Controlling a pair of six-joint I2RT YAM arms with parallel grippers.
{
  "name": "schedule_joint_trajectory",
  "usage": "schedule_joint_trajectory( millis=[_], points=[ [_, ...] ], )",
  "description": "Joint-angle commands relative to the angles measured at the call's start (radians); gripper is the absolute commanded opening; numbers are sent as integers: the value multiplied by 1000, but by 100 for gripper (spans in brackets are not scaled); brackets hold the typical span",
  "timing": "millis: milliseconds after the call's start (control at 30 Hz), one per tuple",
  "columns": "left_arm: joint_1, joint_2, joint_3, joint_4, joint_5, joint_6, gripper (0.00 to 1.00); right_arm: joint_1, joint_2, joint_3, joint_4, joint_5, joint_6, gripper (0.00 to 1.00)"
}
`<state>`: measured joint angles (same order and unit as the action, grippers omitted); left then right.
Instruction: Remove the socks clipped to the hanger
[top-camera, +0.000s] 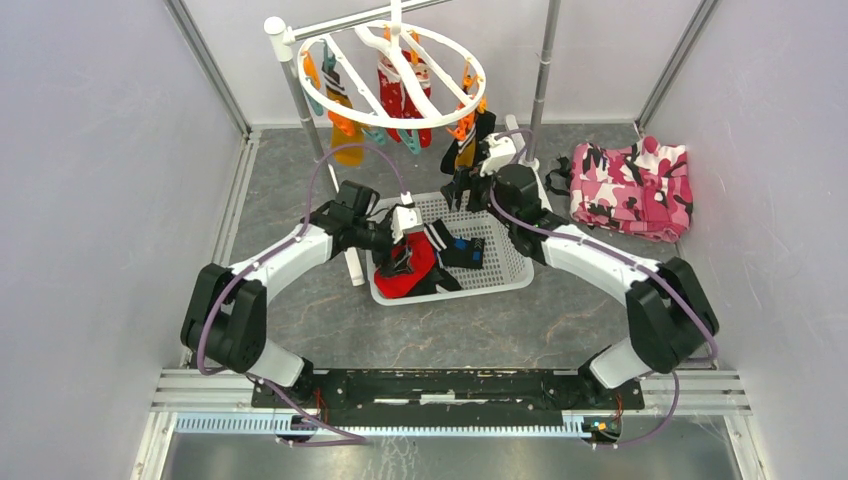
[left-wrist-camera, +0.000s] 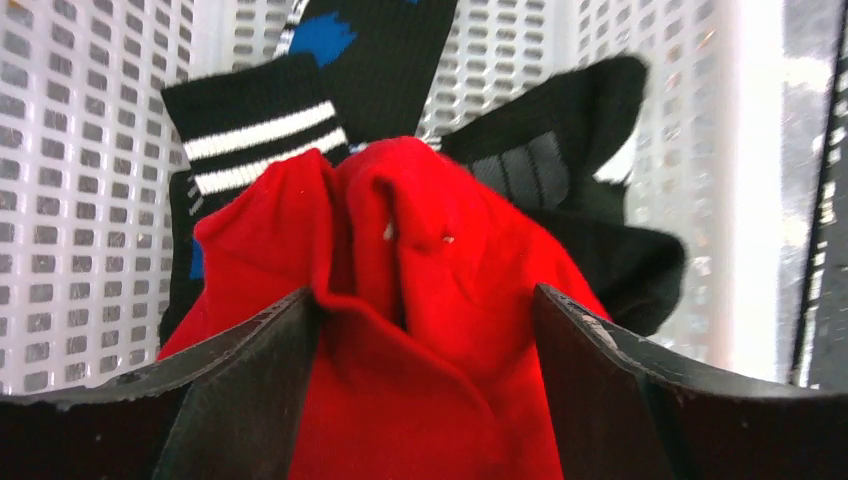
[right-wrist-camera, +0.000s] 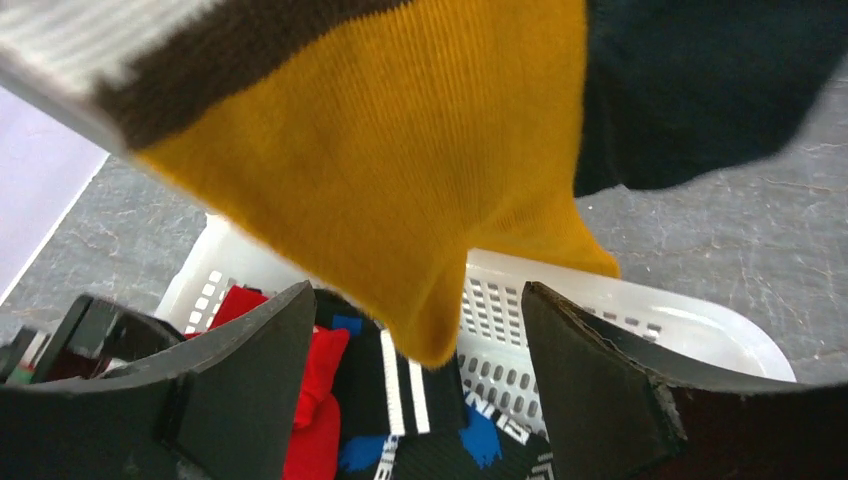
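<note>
Step in hand: unclipping judged partly done. Several socks hang on the hanger (top-camera: 425, 122); others lie in the basket (top-camera: 505, 255) on the bench (top-camera: 560, 320).
Left hand (left-wrist-camera: 427, 295): fingers held apart, low over the basket. A bunched red sock (left-wrist-camera: 420, 260) lies between them on black striped socks. No clamp is seen; a drop-off is judged.
Right hand (right-wrist-camera: 418, 290): fingers held apart, raised under the ring's right side. The tip of the mustard sock (right-wrist-camera: 380, 170) hangs between them, with a gap on each side.
Task's thing, place: the mustard sock is clipped at the ring's right edge, just beside a black sock (right-wrist-camera: 700, 90), above the basket's far rim.
Pointing: the striped cuff is up at the clip and the tip hangs down, toward the basket.
Long axis: near vertical from above. In the right wrist view it slants from cuff at upper left to tip at lower centre.
Next move, judged: the right hand is to be raised a little so more fabric is taken, closed on the sock alone, then drawn downward along that axis until the clip lets go.
Risk, judged: the black sock may be caught too.
</note>
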<state>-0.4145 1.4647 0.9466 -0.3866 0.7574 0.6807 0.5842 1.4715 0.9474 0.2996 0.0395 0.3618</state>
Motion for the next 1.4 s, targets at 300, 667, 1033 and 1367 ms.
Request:
schedule_joint_trajectory(
  millis=[300,667,1033,1367],
  points=[
    [-59,-92,-112,86,-101,366,98,0,111,163,75,94,-66,15],
    [-61,-282,31,-77,91,79,100,3,-114,30,4,-106,-38,0],
    [-68,-386,-55,269,13,-349,98,107,-278,-96,-12,-289,29,1],
    [-72,-428,-77,283,32,-275,100,199,-296,-32,-12,-307,84,3]
  ],
)
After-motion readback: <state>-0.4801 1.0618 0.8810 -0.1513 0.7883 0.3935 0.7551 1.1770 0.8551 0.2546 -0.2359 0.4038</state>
